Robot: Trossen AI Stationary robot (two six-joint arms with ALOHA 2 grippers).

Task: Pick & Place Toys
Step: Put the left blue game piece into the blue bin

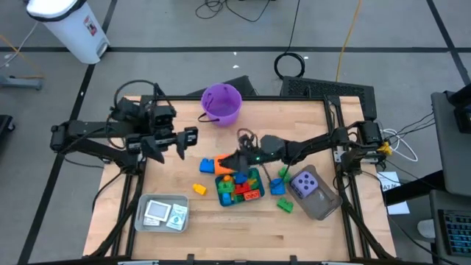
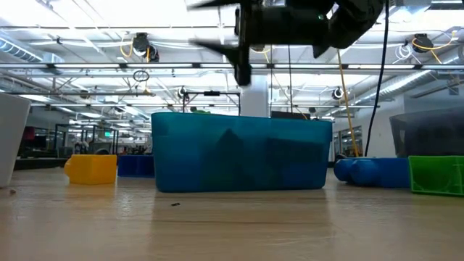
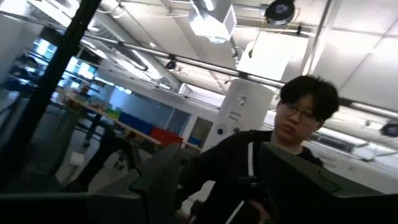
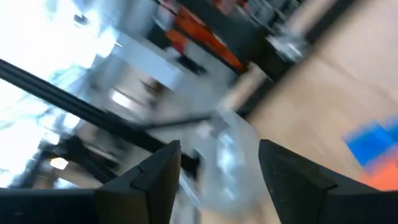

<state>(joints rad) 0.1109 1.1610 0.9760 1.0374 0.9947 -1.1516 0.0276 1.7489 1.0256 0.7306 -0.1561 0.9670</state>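
Note:
A teal tray (image 1: 259,182) at the table's middle holds several red, green, yellow and orange bricks (image 1: 237,189). My right gripper (image 1: 234,160) hangs open over the tray's far left corner with nothing between its fingers (image 4: 163,163). An orange toy (image 1: 223,168) lies partly hidden under it. A blue brick (image 1: 208,166) and a yellow brick (image 1: 199,189) lie on the table left of the tray; a blue brick (image 1: 277,185) and a green one (image 1: 285,205) lie to its right. A purple die (image 1: 305,184) sits in a grey tray (image 1: 322,206). My left gripper (image 1: 176,143) is raised at the left, open and empty.
A purple bucket (image 1: 221,103) stands at the far edge. A clear tray (image 1: 144,218) with white-and-blue cards (image 1: 163,213) sits near the front left. In the left wrist view a person (image 3: 292,130) shows beyond the table. Bare wood lies along the near edge.

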